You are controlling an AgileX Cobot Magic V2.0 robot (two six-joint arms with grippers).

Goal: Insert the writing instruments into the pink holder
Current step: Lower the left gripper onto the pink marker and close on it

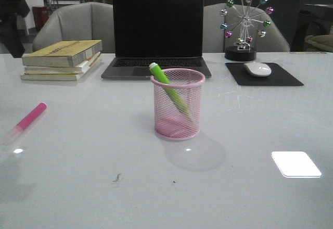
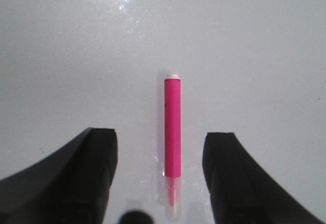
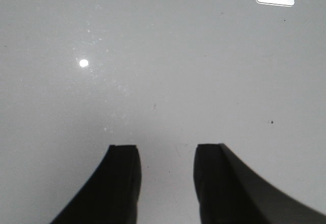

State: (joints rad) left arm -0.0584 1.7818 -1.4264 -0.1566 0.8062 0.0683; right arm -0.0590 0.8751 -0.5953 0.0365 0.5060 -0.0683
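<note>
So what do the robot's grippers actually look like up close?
Only the fingers show. Each gripper, left gripper and right gripper, has two matte black fingers, broad at the base and curving inward to blunt squared tips. No cables, markings or arm segments are visible.

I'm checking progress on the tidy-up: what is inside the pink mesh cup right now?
The pink holder contains the lime green highlighter, leaning with its pale end above the rim. Nothing else shows through the mesh. The pink highlighter lies outside on the table.
</note>
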